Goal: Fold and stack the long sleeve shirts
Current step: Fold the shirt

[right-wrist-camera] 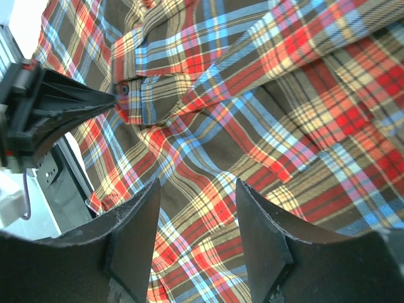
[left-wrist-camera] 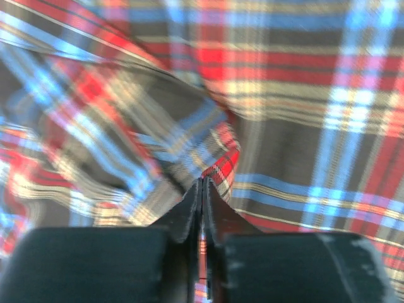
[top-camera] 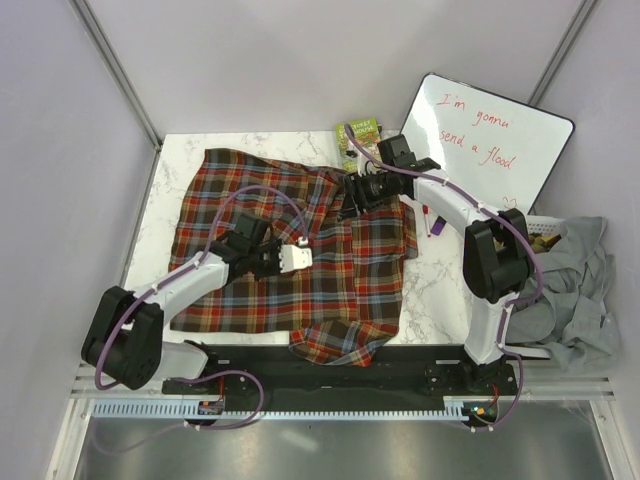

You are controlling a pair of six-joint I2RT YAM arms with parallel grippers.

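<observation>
**Top external view.** Nearest the camera, two arms rise from the near edge of the marble worktop [top-camera: 440,290]. One plaid shirt [top-camera: 350,280] in red-orange, brown and blue lies spread and rumpled over the middle of it, with one sleeve hanging over the near edge. The left end effector [top-camera: 300,257] rests on the shirt's middle. The right end effector [top-camera: 355,195] is over the shirt's far right part. One whiteboard [top-camera: 490,140] with red handwriting leans at the far right corner, and one small green packet [top-camera: 362,130] sits beside it. One heap of grey cloth [top-camera: 580,280] lies off the worktop's right side.

**Left wrist view.** The left end effector [left-wrist-camera: 202,186] has its two fingers pressed together on a raised ridge of the plaid shirt [left-wrist-camera: 303,126], which fills the view.

**Right wrist view.** The right end effector [right-wrist-camera: 197,186] stands wide over the plaid shirt [right-wrist-camera: 303,126], with nothing between its two fingers. At the left, the left end effector [right-wrist-camera: 113,99] pinches a buttoned edge of the shirt.
</observation>
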